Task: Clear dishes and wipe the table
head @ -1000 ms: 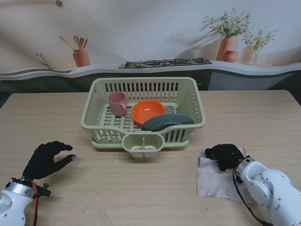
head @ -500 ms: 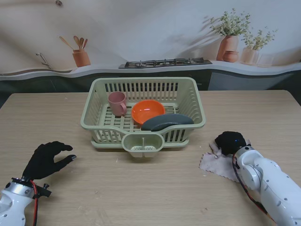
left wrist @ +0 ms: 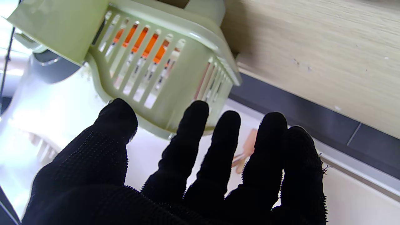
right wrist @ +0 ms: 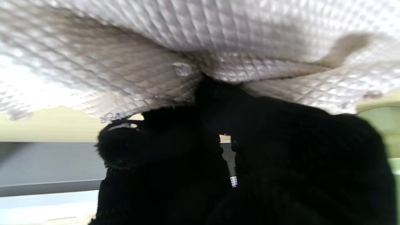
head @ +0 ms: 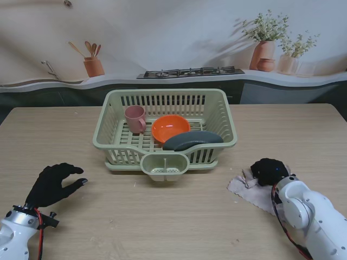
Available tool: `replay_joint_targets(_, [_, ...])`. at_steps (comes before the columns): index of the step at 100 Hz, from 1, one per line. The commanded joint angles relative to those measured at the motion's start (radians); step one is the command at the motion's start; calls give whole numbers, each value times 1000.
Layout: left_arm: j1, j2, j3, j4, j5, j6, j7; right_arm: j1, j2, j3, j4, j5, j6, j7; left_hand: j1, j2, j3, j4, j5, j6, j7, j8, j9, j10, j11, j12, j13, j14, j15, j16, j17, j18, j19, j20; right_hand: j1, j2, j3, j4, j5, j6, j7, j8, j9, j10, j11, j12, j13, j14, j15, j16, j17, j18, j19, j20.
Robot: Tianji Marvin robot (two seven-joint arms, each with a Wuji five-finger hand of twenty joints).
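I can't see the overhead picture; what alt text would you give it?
A robot's black-gloved right hand presses a crumpled cloth on a wooden table; its left hand hovers open. Between them, a green dish rack holds cup, bowl, plate.

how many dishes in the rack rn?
3, all in the dish rack: pink cup back left, orange bowl centre, dark plate front right, leaning against the bowl. More may be hidden behind the slats.

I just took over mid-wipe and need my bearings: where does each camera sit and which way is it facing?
Stand view: above the shoulders, looking down at the table; shows left hand, right hand on the cloth.
Left wrist: looks along open fingers toward the dish rack.
Right wrist: looks along fingers closed on cloth.
Shared: stand and left wrist both show the rack.
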Motion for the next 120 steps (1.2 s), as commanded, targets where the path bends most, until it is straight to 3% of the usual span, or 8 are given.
replay_joint_targets(1, [6,-4,-1,-8,-3,-3,-13,-69,-3,2,24,3,-15,37,16,33,-23,41,40,6,-3,4,-14,29,4,-18,-25,39,8,8,-12,7,12,6,22,25,18,-28,-2,62,-65,-8,26,-12,-82,-55,20,47,48,14,-21,-81,29,23])
replay_joint_targets(18, [10,-5,-4,-9,-3,-6,-10,-138,-13,68,-40,37,-36,45,16,34,-25,42,40,7,-3,5,-14,28,4,-18,-25,37,8,8,-12,7,12,6,24,20,25,-28,-2,55,-53,5,25,-18,-73,-56,19,47,51,9,-27,-81,25,26])
replay_joint_targets(34, [15,-7,-5,-12,-9,-9,-6,-113,-18,41,-24,49,-13,21,17,35,-25,42,40,7,-3,5,-14,28,3,-19,-25,39,8,8,-13,7,12,6,25,17,30,-29,-1,54,-47,7,20,-20,-67,-55,14,47,49,7,-36,-78,19,27])
replay_joint_targets(94, [17,-10,-10,-8,8,-4,21,249,-34,-284,256,136,139,-65,19,37,-30,42,40,9,-3,6,-15,31,4,-18,-26,39,8,9,-14,6,12,5,26,7,40,-31,19,44,-47,10,24,-31,-63,-51,6,47,46,9,-53,-67,8,36])
replay_joint_targets(106, [17,-10,-11,-7,10,-5,23,241,-34,-285,249,143,145,-60,20,37,-30,43,40,8,-3,6,-15,31,4,-18,-27,39,9,9,-14,6,12,5,26,6,41,-32,20,44,-47,11,24,-32,-63,-49,3,46,44,11,-61,-65,5,37])
replay_joint_targets(120, [18,-10,-11,-8,10,-5,25,166,-27,-220,193,123,113,-37,20,37,-31,43,40,9,-3,6,-13,30,5,-18,-26,39,9,9,-14,6,12,5,27,5,44,-32,22,45,-47,13,25,-31,-62,-49,2,47,43,12,-63,-63,3,40])
